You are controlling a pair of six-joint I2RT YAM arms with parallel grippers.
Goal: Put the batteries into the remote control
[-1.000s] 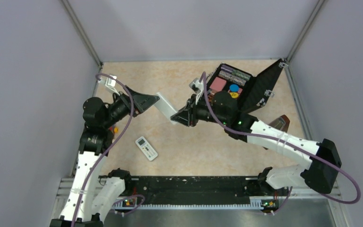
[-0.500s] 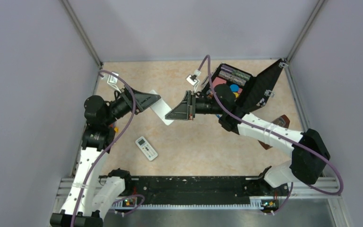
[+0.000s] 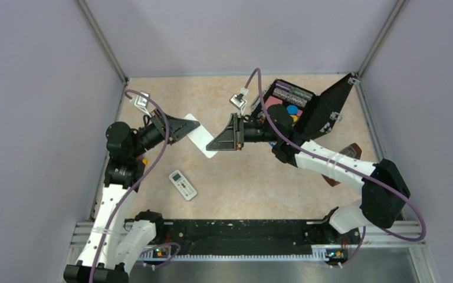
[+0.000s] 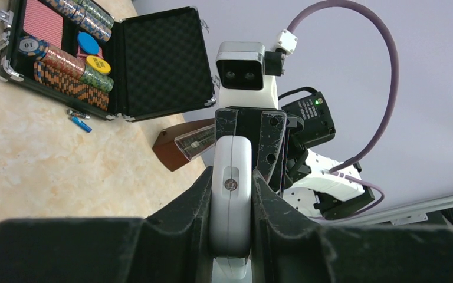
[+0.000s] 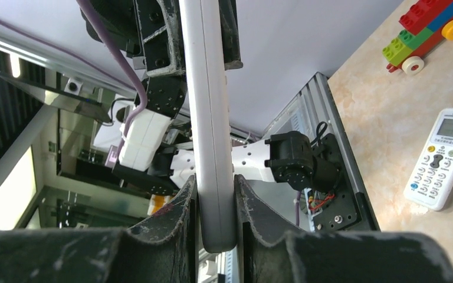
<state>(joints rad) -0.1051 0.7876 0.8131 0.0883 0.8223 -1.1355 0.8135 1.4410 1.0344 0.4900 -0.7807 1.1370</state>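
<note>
Rolled now, your right gripper (image 3: 214,145) and left gripper (image 3: 193,124) each clamp a remote control (image 3: 203,137) end, steadying it. Loose batteries (image 4: 81,122) lie at two o'clock.

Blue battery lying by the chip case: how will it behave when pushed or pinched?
The blue battery lies on its side on the smooth table, so a sideways nudge would probably roll it. It looks tiny beside the case, so likely light and easily flicked away. Being a hard-looking cylinder, it should stay stiff in a pinch.
</note>
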